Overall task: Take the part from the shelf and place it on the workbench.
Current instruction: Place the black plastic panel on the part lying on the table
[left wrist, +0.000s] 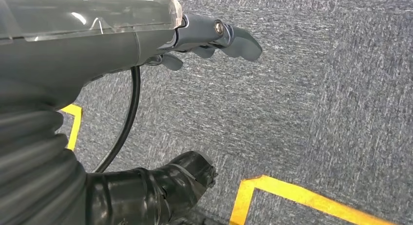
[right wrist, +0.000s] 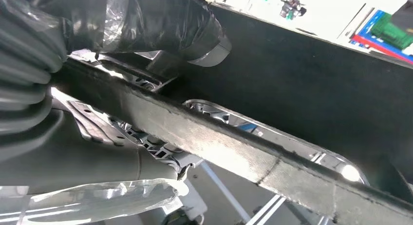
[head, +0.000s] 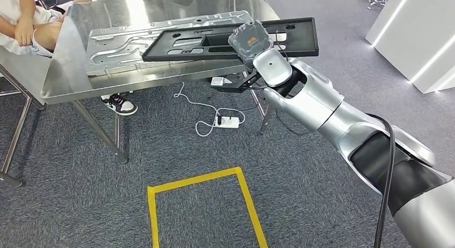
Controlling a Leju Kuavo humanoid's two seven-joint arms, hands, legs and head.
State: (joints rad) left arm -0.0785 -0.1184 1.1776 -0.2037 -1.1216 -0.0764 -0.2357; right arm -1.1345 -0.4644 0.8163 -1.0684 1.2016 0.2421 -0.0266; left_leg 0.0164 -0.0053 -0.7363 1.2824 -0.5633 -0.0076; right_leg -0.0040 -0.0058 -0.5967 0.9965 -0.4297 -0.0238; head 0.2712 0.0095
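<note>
Part: a flat black panel [head: 230, 41] with cut-outs, long and thin; it lies over the counter's [head: 75, 79] front edge, its far portion resting on a silver pressed-metal plate [head: 118, 46], its near corner overhanging the floor.
Right robot hand: the right robot hand [head: 251, 43] grips the panel's near long edge close to the overhanging corner; the right wrist view shows dark fingers [right wrist: 160, 20] wrapped over the edge.
Left robot hand: the left robot hand [left wrist: 214, 37] hangs over grey carpet, fingers loosely curled, holding nothing.
Handling: likely stiff and fairly light, but long, so held at one edge it will lever and tilt; the smooth plate beneath may let it slide.
Best hold: probably the rim near a cut-out, closer to the middle.
Nearby: a seated person [head: 27, 22] at the counter's far left corner; a white power strip [head: 228, 121] on the floor.
</note>
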